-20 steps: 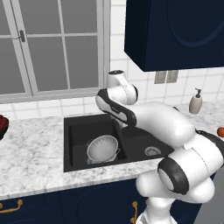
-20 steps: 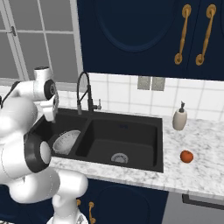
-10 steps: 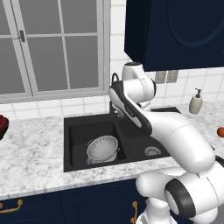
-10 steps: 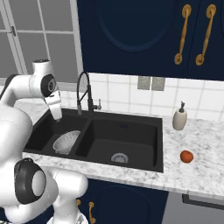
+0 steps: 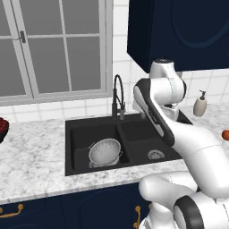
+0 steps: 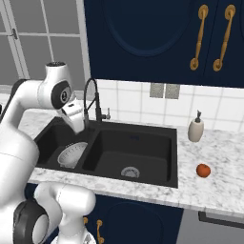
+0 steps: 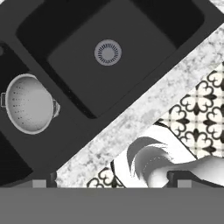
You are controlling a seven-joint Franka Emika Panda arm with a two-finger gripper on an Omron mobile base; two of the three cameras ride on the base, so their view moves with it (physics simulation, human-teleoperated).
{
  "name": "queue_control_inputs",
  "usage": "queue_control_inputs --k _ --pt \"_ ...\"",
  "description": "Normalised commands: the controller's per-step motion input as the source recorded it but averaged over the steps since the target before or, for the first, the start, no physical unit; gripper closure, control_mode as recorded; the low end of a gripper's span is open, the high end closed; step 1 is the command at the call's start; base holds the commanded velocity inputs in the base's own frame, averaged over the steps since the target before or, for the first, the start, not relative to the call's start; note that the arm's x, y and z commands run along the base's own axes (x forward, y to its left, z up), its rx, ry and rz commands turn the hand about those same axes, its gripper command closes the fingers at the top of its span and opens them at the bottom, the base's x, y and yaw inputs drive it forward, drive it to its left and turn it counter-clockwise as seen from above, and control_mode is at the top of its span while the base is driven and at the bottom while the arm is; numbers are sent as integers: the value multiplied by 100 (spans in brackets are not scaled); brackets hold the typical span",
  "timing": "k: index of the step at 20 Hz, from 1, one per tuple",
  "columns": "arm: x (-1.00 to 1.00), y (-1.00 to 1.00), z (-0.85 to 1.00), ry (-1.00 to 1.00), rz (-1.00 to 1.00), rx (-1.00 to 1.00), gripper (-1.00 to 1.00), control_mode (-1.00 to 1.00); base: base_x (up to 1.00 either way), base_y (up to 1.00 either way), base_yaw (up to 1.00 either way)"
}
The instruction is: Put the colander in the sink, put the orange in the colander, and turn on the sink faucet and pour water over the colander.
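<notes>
From the left base view, the colander point(image 5: 105, 152) sits tilted in the left basin of the sink point(image 5: 74, 138), its silvery bowl open to the camera and nothing inside it. The sink faucet point(image 5: 117, 96) rises from the back rim between the two basins, arching toward the front. The robot's white arm reaches up in front of the right basin, and its hand is hidden behind the upper links, so the jaws cannot be judged here. The orange point(image 5: 226, 134) shows at the far right edge on the marble counter point(image 5: 31, 152), well apart from the sink, with the white soap dispenser point(image 5: 200, 104) standing behind it by the wall. A dark red bowl-like thing point(image 5: 2, 128) peeks in at the left edge. In the right base view, the colander point(image 6: 72, 155) lies in the far-left basin, partly screened by the divider between the basins, and the right basin holds only its round drain point(image 6: 127, 172). The faucet point(image 6: 93, 99) stands just beside the arm's wrist. The orange point(image 6: 203, 170) rests on the counter to the right of the sink, near the front, with the soap dispenser point(image 6: 195, 129) behind it. In the hand view, the camera looks straight down from high over the sink point(image 7: 144, 48): the colander point(image 7: 28, 103) appears at the left, empty, with its small handles showing. The gripper point(image 7: 109, 179) has its two tips at the bottom edge, set wide apart, with nothing between them.
</notes>
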Motion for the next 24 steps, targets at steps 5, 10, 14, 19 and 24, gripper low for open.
queue_control_inputs --k 5,10,14,19,24 --pt "-35 -100 2 0 8 0 -100 -100 0 0 0" --pt "-31 -100 0 0 5 0 -100 -100 0 0 0" --pt "-26 -100 0 0 5 0 -100 -100 0 0 0" --pt "-7 -100 -1 0 5 0 -100 -100 0 0 0" --pt "0 -100 -3 0 7 0 -100 -100 0 0 0"
